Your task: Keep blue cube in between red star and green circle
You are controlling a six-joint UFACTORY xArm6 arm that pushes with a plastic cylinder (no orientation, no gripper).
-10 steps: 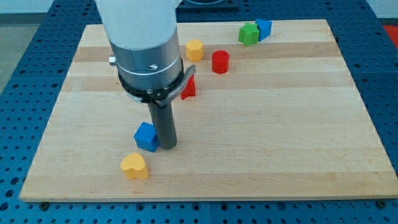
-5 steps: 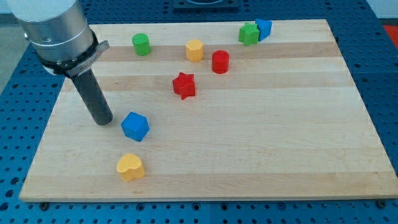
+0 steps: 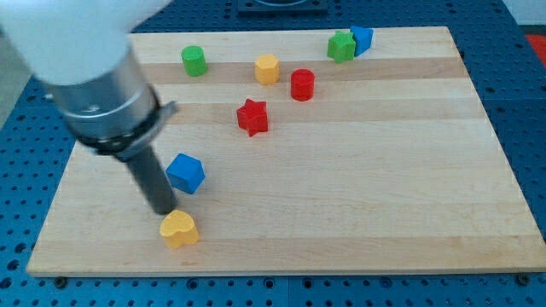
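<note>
Wooden board (image 3: 358,196), blue cube (image 3: 185,173), red star (image 3: 252,117), green circle (image 3: 194,60), yellow heart (image 3: 179,228), red cylinder (image 3: 302,84), yellow block (image 3: 267,69), green block (image 3: 341,46) touching blue block (image 3: 363,38)

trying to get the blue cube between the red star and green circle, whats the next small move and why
Probably push toward the view's top. My tip sits at the lower left of the blue cube, just above the yellow heart; the gap between red star and green circle lies above the cube.

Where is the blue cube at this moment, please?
The blue cube lies in the view's lower left, just right of my tip, above the yellow heart and down-left of the red star.
</note>
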